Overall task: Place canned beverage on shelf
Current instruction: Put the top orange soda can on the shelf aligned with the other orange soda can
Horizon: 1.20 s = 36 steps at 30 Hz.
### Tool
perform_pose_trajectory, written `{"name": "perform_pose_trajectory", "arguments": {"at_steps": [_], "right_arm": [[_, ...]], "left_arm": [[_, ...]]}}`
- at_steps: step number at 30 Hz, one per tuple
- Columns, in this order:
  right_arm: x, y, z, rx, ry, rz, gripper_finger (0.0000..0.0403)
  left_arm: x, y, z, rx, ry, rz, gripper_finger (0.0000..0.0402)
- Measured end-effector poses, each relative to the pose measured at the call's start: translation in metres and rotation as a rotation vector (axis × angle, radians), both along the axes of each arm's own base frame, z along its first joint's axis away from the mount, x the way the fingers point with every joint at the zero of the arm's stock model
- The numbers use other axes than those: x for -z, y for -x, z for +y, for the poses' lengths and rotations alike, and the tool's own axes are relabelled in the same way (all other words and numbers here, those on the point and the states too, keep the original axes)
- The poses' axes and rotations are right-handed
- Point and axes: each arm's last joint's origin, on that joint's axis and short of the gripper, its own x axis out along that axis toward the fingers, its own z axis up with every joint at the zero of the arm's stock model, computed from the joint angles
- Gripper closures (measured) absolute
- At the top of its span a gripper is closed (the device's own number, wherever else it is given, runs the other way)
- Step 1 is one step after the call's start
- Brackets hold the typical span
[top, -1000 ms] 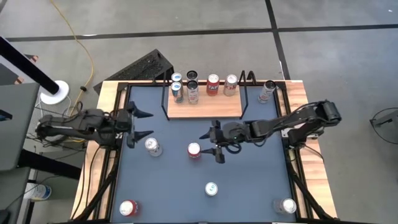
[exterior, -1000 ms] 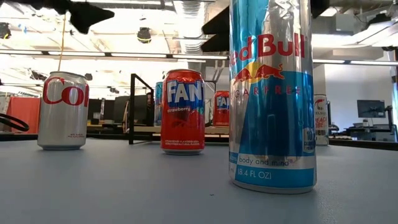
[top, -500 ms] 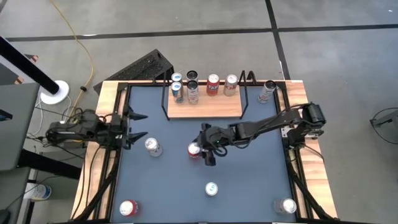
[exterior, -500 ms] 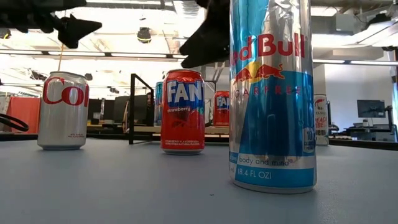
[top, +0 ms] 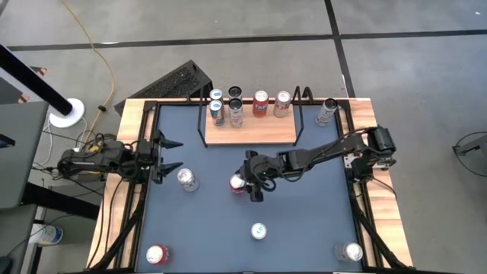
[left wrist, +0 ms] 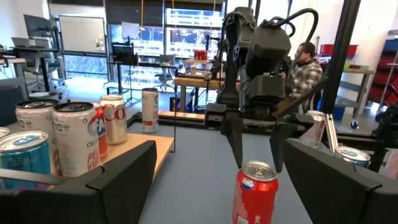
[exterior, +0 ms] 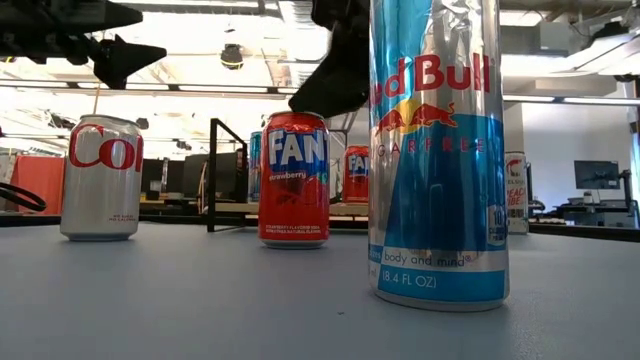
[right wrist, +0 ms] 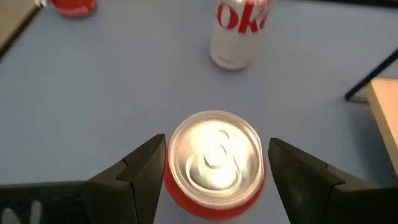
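A red Fanta can (top: 237,183) stands upright on the blue tabletop in front of the light-wood shelf (top: 251,135), which holds several cans (top: 261,103). My right gripper (top: 245,182) is open, tilted down over this can. Its two fingers (right wrist: 146,171) stand on either side of the can's top rim (right wrist: 214,155). In the left wrist view its fingertips (left wrist: 238,152) hang just beside the lid (left wrist: 255,168); I cannot tell whether they touch. My left gripper (top: 173,154) is open and level at the table's left edge, holding nothing.
A silver Coke can (top: 186,180) stands left of the red can. A Red Bull can (top: 259,231) stands nearer the front edge. More cans stand at the near left corner (top: 157,254), near right corner (top: 350,252) and far right (top: 327,112). A person (left wrist: 306,62) sits beyond the table.
My right gripper has moved toward the table's left edge and tipped further down, so that its open fingers now straddle the red can's top. My left gripper has sunk a little and drawn back toward the left edge. No can has moved.
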Motion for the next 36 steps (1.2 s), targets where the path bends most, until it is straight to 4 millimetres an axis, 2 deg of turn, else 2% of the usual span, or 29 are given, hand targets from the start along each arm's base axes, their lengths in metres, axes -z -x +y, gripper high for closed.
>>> {"name": "perform_pose_trajectory", "arguments": {"at_steps": [6,18,23,30,36], "right_arm": [[0.008,-0.004,0.000,0.008,-0.006,0.012,0.0132],[0.010,-0.004,0.000,0.018,-0.018,0.023,0.0132],[0.015,-0.006,0.000,0.019,-0.013,0.033,0.0132],[0.012,-0.004,0.000,0.018,-0.016,0.034,0.0133],[0.009,-0.003,0.000,0.018,-0.016,0.032,0.0158]], "left_arm": [[0.000,0.000,0.000,0.002,0.009,0.002,0.0065],[0.001,0.000,0.000,0.000,0.009,0.007,0.0065],[0.006,-0.001,0.000,-0.001,0.008,0.062,0.0065],[0.012,-0.001,0.001,-0.022,0.026,0.122,0.0065],[0.015,-0.001,0.001,-0.022,0.021,0.156,0.0065]]}}
